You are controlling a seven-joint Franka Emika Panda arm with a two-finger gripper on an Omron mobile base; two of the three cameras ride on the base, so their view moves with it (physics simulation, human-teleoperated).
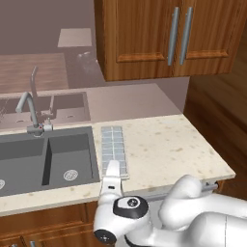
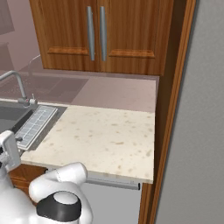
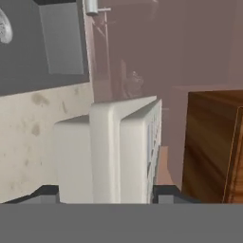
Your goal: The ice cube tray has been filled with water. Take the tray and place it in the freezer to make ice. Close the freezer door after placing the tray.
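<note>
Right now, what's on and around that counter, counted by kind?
Ice cube tray: 1
Sink basins: 2
Faucet: 1
Cabinet doors: 2
Door handles: 2
Gripper, closed on the tray's near end: 1
Total: 9

Matt pale plastic ice cube tray (image 1: 114, 147), speckled stone counter (image 1: 169, 149), glossy wooden cabinets (image 1: 169, 38).

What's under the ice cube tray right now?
The ice cube tray is held up above the speckled counter, beside the sink. Its near end sits between the fingers of the gripper.
</note>
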